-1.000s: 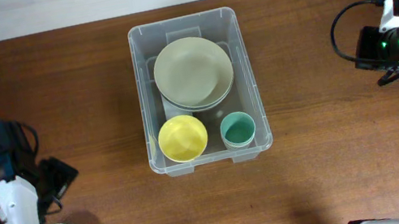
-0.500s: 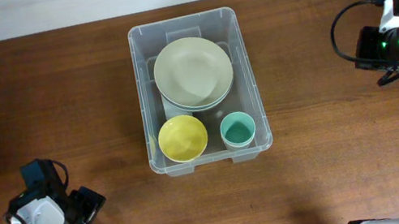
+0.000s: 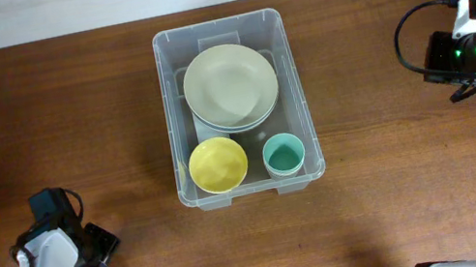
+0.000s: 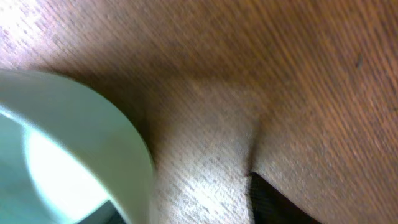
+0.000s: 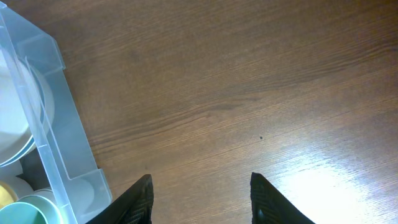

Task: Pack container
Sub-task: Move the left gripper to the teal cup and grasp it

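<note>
**Left fingers down at a pale bowl, right fingers idling half open beside the container**

The left fingers (image 4: 273,202) are sitting low over the counter (image 3: 399,213), well off the container's near left corner. Both dark tips are showing in the left wrist view, standing apart and not gripping anything. The rim of a pale bowl (image 4: 74,124) is filling the left of that view, with one tip at it. From overhead the left arm is covering most of this bowl, leaving only a sliver showing.

The right fingers (image 5: 140,199) are hanging about half open with nothing between them, only bare wood showing in the gap. They are hovering well off the container's right side, with its clear wall showing at the left edge of the right wrist view.

The container (image 3: 178,115) is standing upright in the middle of the counter, far from both arms. Inside it, pale green plates (image 3: 229,84) are lying stacked at the far end. A yellow bowl (image 3: 218,164) is sitting at the container's near left and a teal cup (image 3: 283,155) at its near right, both just beside the plates.
</note>
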